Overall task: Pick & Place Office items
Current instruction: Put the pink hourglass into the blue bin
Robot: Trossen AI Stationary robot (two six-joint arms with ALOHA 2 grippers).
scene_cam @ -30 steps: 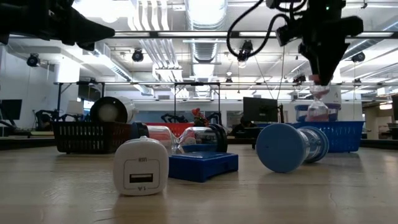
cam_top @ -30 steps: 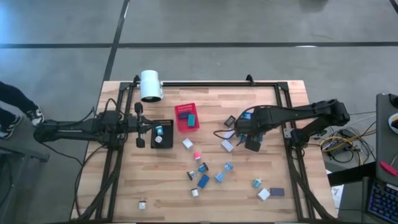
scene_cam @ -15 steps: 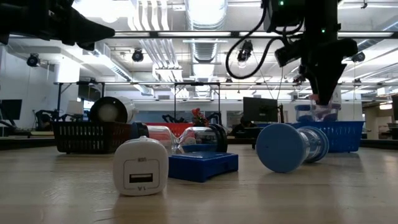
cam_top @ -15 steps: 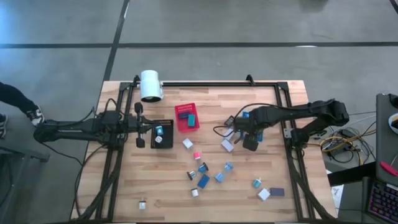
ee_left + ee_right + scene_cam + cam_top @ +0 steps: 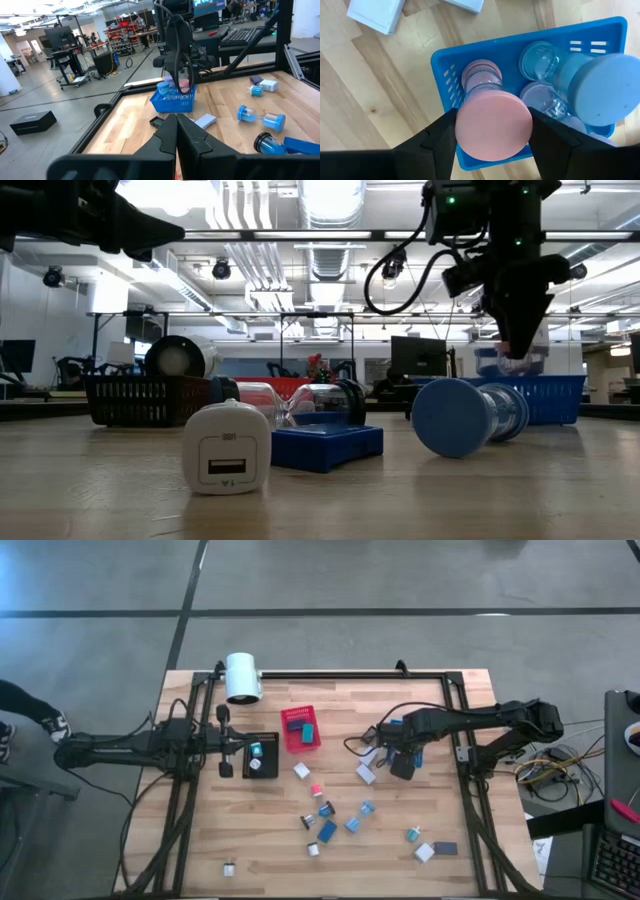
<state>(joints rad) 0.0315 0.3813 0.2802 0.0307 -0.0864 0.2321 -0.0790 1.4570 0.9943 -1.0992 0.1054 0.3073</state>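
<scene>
My right gripper (image 5: 494,131) points down over the blue bin (image 5: 445,65) and is shut on a pink-capped hourglass (image 5: 515,352). The low view shows it at the bin (image 5: 548,392); the left wrist view shows hourglass (image 5: 184,84) and bin (image 5: 175,102) together. A blue-capped hourglass (image 5: 600,90) lies in the same bin. Loose office items lie scattered on the table (image 5: 330,815). My left gripper (image 5: 176,131) is shut and empty, held level near the black bin (image 5: 260,756). My right gripper pinches the hourglass's upper pink cap (image 5: 466,127) between its two fingers (image 5: 439,136), one on each side of the round rim. The fingers come from above, pointing down. The hourglass hangs upright below them, its lower end (image 5: 481,75) inside the blue bin's walls.
A red bin (image 5: 301,728) and a big white cylinder (image 5: 242,677) stand at the back left. Near the table's front lie a white charger block (image 5: 227,448), a flat blue piece (image 5: 327,446) and a blue hourglass on its side (image 5: 462,416). White pads (image 5: 375,15) lie beside the blue bin.
My right gripper has come down with the pink hourglass, still upright, and shifted slightly toward the table's left, bringing its lower end down into the blue bin.
</scene>
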